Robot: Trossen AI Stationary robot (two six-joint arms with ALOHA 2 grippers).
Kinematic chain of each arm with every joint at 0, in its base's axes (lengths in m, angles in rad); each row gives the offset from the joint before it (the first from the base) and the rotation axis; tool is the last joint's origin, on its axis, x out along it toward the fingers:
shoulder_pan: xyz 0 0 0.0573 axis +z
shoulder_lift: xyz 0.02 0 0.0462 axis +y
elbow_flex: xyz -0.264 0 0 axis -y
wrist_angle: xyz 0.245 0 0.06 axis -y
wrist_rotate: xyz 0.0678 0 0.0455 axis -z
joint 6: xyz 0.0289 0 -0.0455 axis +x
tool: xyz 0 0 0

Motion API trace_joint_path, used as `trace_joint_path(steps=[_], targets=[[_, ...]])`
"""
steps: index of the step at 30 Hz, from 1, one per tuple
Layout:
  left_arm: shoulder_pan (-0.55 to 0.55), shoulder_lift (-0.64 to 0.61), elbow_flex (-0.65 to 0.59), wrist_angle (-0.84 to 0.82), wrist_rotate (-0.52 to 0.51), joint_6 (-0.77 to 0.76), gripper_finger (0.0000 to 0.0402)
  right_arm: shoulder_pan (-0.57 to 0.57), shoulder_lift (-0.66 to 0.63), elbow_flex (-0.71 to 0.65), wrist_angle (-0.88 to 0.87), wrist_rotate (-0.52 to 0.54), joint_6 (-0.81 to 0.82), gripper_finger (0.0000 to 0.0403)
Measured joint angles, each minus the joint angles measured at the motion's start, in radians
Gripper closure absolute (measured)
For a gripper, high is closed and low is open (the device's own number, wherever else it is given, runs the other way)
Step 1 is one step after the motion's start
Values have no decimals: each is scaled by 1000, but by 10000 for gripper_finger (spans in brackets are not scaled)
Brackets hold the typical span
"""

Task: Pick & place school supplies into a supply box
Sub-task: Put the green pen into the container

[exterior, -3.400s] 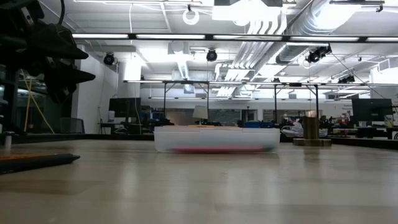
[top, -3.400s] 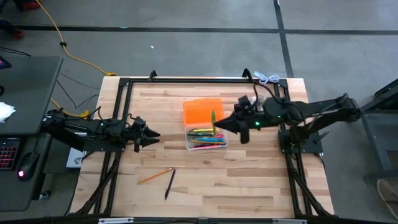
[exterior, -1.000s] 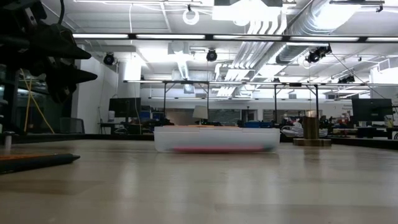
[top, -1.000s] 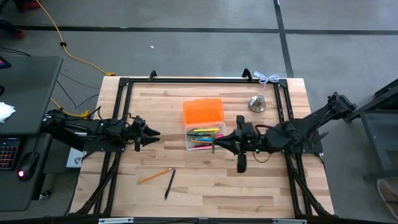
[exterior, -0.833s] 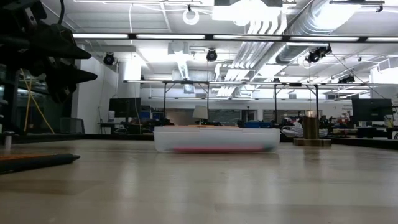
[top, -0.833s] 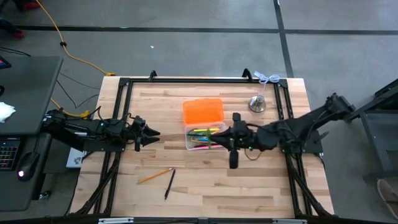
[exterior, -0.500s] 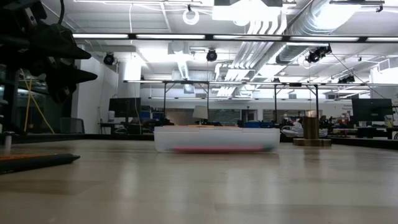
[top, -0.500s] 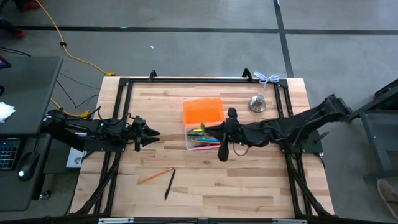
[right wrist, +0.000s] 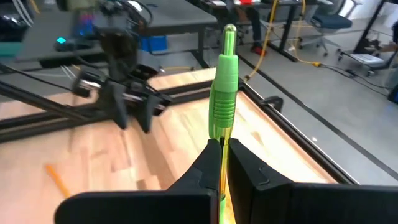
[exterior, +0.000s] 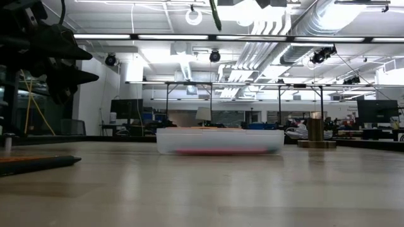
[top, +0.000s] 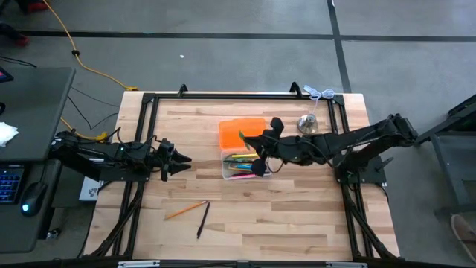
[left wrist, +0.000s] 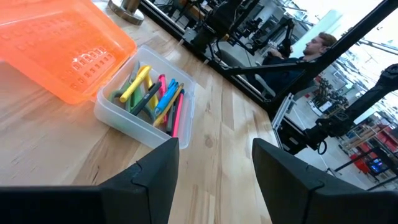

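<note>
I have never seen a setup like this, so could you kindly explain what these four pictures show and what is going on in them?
These are two robot arms working at a wooden table. One camera looks straight down, one sits at table height, and one rides on each wrist.

In the overhead picture the left gripper waits at the table's left side, jaws open and empty. The right gripper reaches over the box, jaws shut on a green pen, best seen from its own wrist camera.

The box is clear with an orange lid lying open, and already holds coloured pens. A pencil and a black pen lie loose near the front edge. A metal cylinder on a round base stands at the back right.
</note>
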Motion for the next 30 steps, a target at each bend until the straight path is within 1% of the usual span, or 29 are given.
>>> trace_joint_path(steps=[5, 8, 18, 23, 30], targets=[[0, 0, 0, 0, 0, 0, 169, -29, 0, 0, -41, -7, 3, 403], [0, 0, 0, 0, 0, 0, 169, -33, 0, 0, -66, -33, 7, 403], [0, 0, 0, 0, 0, 0, 169, -32, 0, 0, -72, -58, 2, 403], [0, 0, 0, 0, 0, 0, 169, -44, 0, 0, -74, -135, 3, 403], [0, 0, 0, 0, 0, 0, 169, -72, 0, 0, -82, -198, 4, 403]])
